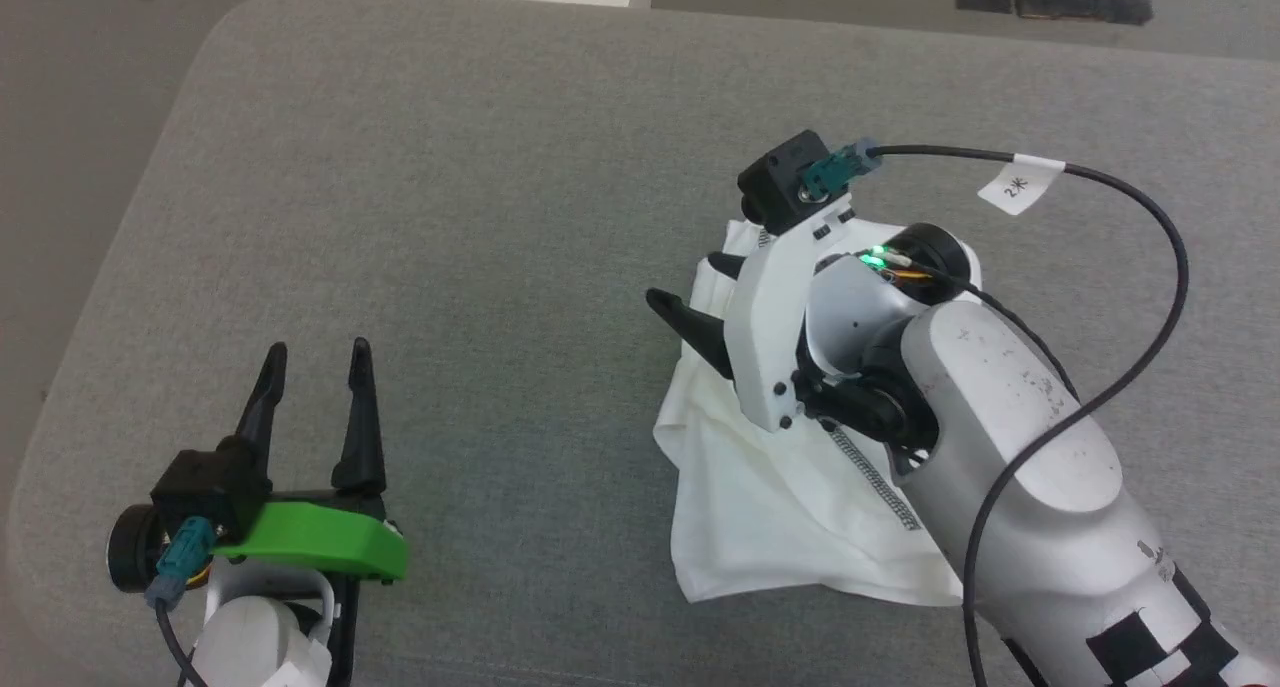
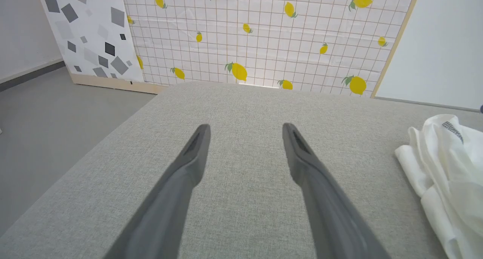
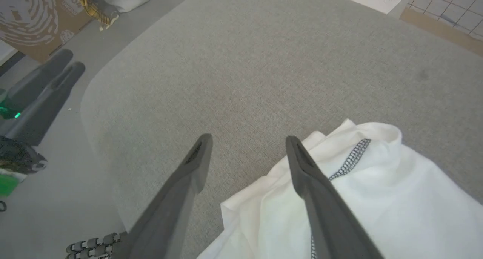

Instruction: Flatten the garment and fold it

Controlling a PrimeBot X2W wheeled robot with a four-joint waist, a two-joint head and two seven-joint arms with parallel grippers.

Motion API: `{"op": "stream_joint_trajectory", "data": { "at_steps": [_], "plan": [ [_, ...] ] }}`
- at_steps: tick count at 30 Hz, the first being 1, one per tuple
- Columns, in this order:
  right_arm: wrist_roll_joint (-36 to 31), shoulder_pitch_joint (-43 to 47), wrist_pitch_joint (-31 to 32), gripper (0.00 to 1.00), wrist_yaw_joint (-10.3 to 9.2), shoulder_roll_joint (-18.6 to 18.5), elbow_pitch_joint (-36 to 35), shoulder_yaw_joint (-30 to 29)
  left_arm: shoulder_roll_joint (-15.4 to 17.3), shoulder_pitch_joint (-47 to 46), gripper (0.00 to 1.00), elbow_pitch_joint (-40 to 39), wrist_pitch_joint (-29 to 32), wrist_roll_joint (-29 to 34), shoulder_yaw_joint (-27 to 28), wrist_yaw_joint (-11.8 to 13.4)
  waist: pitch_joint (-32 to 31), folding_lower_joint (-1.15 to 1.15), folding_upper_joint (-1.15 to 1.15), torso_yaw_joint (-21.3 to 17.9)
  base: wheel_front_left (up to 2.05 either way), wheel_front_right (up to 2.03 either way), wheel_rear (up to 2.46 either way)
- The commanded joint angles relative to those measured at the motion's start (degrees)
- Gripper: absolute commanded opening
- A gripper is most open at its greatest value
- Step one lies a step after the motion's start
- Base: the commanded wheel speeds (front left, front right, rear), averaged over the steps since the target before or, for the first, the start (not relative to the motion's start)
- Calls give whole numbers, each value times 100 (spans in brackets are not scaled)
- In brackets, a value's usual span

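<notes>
The garment (image 1: 800, 487) is a white shirt lying crumpled on the right half of the grey padded table (image 1: 480, 197), with a dark zigzag seam (image 1: 878, 479) showing. My right gripper (image 1: 685, 279) hovers over the garment's left edge with its fingers pointing left. It is open and holds nothing. In the right wrist view its fingers (image 3: 302, 168) spread over the shirt's (image 3: 377, 198) edge and the bare table. My left gripper (image 1: 317, 352) stands open at the lower left, well apart from the garment. In the left wrist view the left gripper (image 2: 246, 127) stands over bare table and the shirt (image 2: 445, 164) lies at the right.
A black cable with a white tag (image 1: 1020, 184) arcs over my right arm. A lemon-print panel (image 2: 264, 36) stands beyond the table's far edge. A cardboard box (image 3: 34, 17) sits on the floor off the table's rounded corner.
</notes>
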Motion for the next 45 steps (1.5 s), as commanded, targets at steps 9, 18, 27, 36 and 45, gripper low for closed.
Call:
{"op": "stream_joint_trajectory", "data": {
  "at_steps": [9, 18, 27, 36, 45],
  "plan": [
    [-388, 328, -678, 100, -8, -118, -504, -780, 65, 189, 100, -156, -21, 174, 142, 22, -474, 0, 0, -627, 0, 0, 0],
    [-2048, 1486, -107, 100, -8, -64, -412, -2258, 14, 252, 100, -282, -21, 212, 106, 42, -299, 0, 0, -739, 0, 0, 0],
    [-2194, 1536, -3, 100, -8, 25, 129, -2352, 12, 89, 100, -228, -21, 200, -20, 9, 64, 0, 0, -491, 0, 0, 0],
    [-2192, 1408, -83, 100, -8, 27, 788, -2061, 7, -6, 100, -126, -21, 181, -81, -10, 172, 0, 0, -366, 0, 0, 0],
    [-2378, 1260, -116, 0, -8, 27, 1001, -2073, -4, -49, 100, -23, -21, 100, -80, -22, 139, 0, 0, -355, 0, 0, 0]
  ]
}}
